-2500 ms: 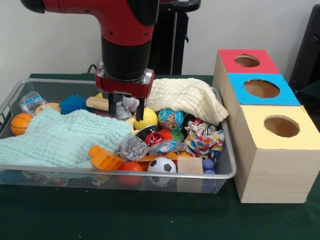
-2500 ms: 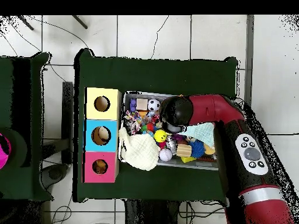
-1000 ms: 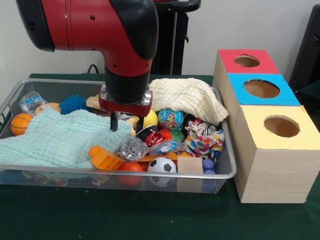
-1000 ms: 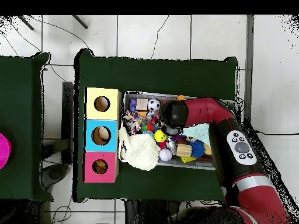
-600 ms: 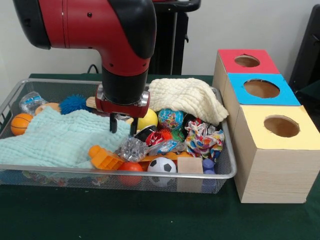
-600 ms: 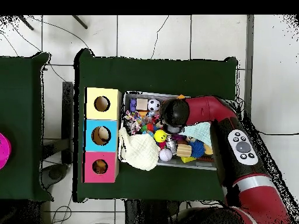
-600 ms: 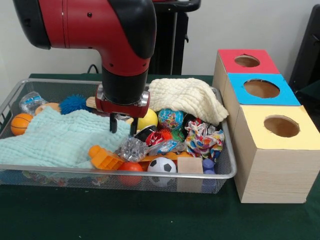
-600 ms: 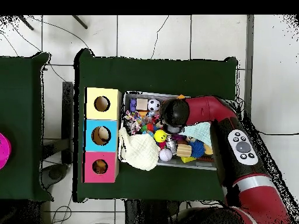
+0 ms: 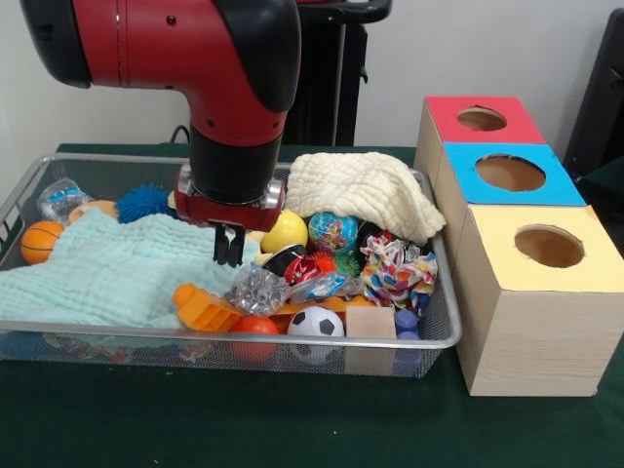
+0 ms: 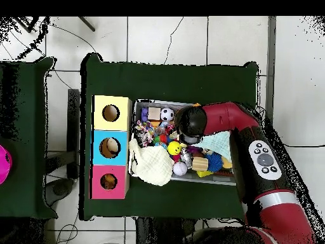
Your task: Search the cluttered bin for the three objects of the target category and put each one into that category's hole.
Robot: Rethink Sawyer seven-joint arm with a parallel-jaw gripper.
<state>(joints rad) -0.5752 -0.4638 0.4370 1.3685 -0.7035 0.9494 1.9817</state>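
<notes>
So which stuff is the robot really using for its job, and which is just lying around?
For the job:
the bin
gripper, low over the clutter
red box, blue box, yellow box with holes

Just lying about:
mint cloth
cream cloth
black stand behind the table

The bin (image 9: pixel 444 331) sits on the table (image 9: pixel 292 419), filling the left and middle of the front view, and three boxes (image 9: pixel 531 292) stand in a row just beside its right end, running from the near right toward the far right corner. Inside the bin, one cloth (image 9: pixel 107 268) covers the left half and another cloth (image 9: pixel 366 195) lies heaped against the far right rim. Between them the gripper (image 9: pixel 229 255) hangs over the first cloth's right edge, with a ball (image 9: pixel 285 232) just to its right. A soccer ball (image 9: pixel 316 323) and a wooden block (image 9: pixel 370 322) lie against the near rim, a knotted rope toy (image 9: pixel 398 273) behind the block. A small ball (image 9: pixel 39 241) lies at the bin's left end.
</notes>
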